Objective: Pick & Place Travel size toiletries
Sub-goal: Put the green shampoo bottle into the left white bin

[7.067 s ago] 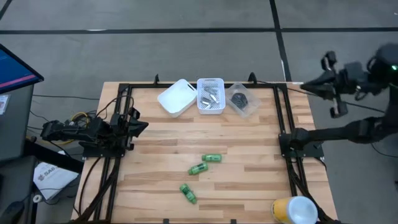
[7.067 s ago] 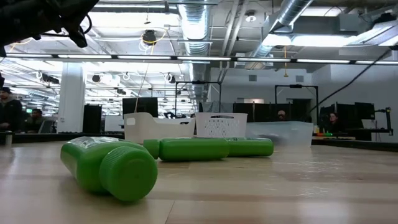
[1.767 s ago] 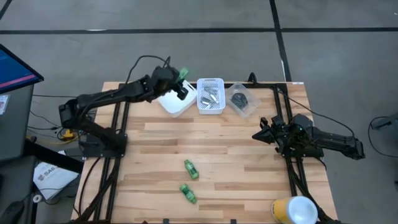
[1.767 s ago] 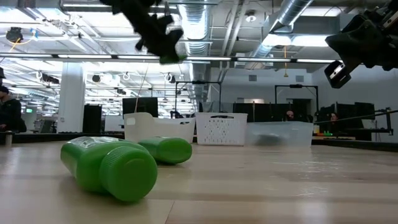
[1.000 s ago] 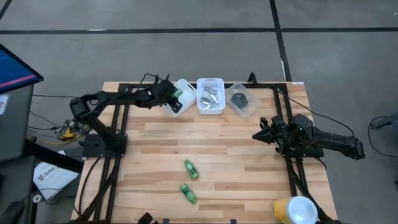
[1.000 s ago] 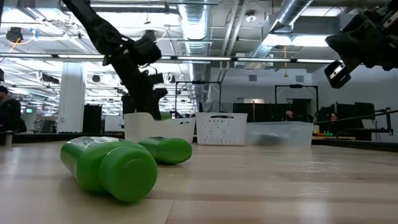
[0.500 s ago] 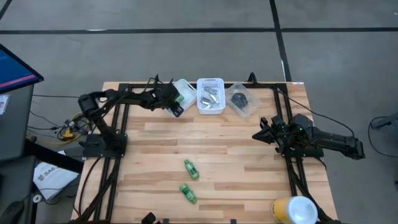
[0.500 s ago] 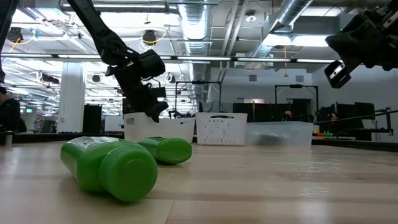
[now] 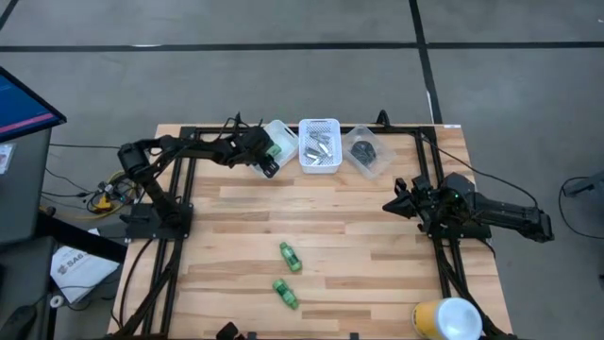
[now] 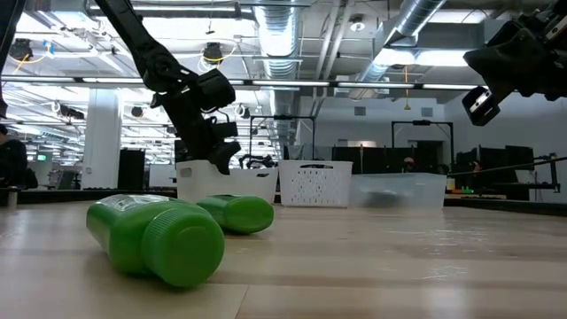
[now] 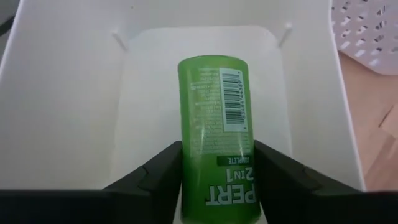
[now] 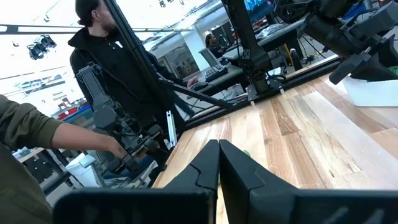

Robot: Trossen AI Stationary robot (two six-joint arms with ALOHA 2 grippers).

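So the left gripper [image 9: 269, 154] is down at the left white bin [image 9: 280, 135], at the back of the table [image 9: 377, 274]. In the left wrist view a green bottle [image 11: 216, 134] sits between its fingers [image 11: 155, 177] inside that bin. The fingers look very close to the bottle's sides, but I can't tell if they're actually squeezing it or just off it.

Two more green bottles lie on the table toward the front: one [image 9: 290, 256] about mid-table, the other [image 9: 285, 293] just in front of it. They're near each other but not touching.

The middle bin [image 9: 320, 145] has silvery tubes [image 9: 319, 146] in it, and the clear tub [image 9: 368, 151] next to it holds black pots [image 9: 362, 151].

The right gripper [image 9: 395, 201] hovers over the right side of the table with its fingers pressed together, holding nothing.
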